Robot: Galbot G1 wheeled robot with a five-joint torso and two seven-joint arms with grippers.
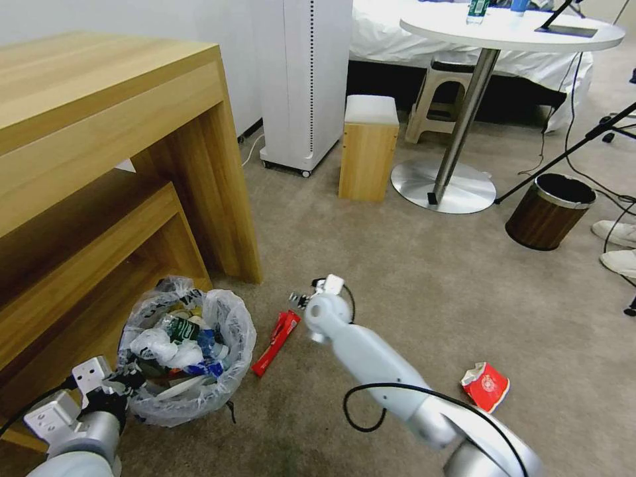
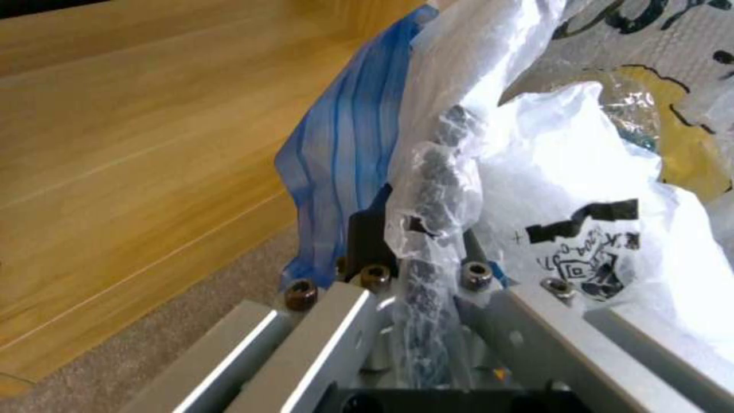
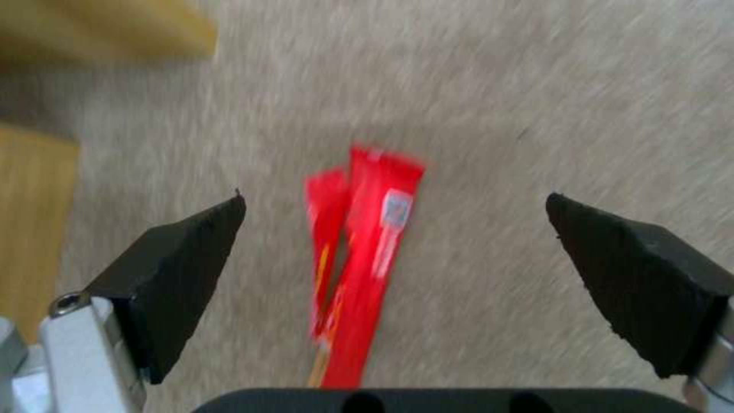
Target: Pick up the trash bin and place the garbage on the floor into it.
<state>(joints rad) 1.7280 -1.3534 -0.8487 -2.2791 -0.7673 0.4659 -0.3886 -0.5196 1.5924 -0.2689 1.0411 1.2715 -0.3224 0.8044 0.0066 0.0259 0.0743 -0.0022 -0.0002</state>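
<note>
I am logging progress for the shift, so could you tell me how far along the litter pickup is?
Done: the trash bin already holds a heap of litter, and the left gripper is shut on its bag-lined rim. In hand: the right gripper hangs open above the long red packet on the carpet. Left: that packet and the crushed red-white cup.

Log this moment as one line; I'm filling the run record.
left gripper: shut on trash bin rim | right gripper: open above red packet | crushed cup: on floor

Hotel-style bedroom, bed [image 1: 464,40], round table [image 1: 510,30]
</note>
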